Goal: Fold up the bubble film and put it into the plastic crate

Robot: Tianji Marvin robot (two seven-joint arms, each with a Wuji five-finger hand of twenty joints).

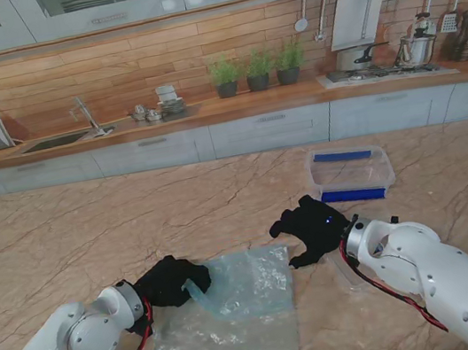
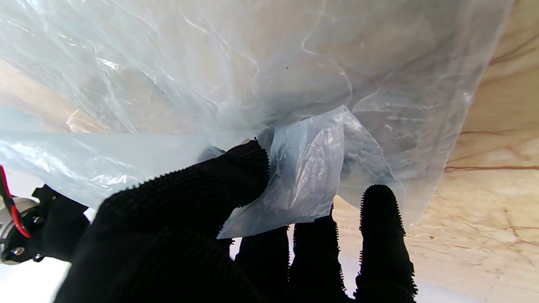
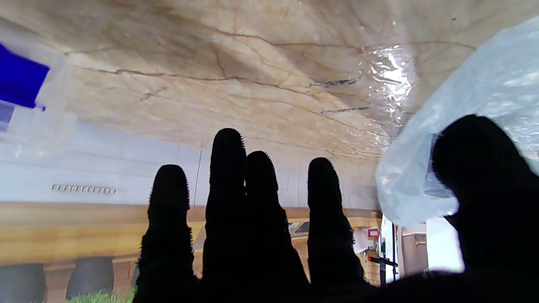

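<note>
The translucent bubble film [image 1: 242, 304] lies on the marble table between my two arms, with its left edge lifted and curled over. My left hand [image 1: 171, 282] is shut on that raised edge; the left wrist view shows the thumb [image 2: 202, 189] and fingers pinching a flap of the film [image 2: 303, 168]. My right hand [image 1: 313, 226] hovers just off the film's far right corner, open with fingers spread and nothing in it. Its thumb [image 3: 484, 168] is close to the film's edge [image 3: 484, 84]. The clear plastic crate [image 1: 351, 173] with blue handles stands farther from me, to the right.
The marble table [image 1: 91, 235] stretches wide around the film. A kitchen counter with a sink, potted herbs and a stove runs along the back wall, far beyond the table. The crate's blue handle [image 3: 19, 80] shows at the edge of the right wrist view.
</note>
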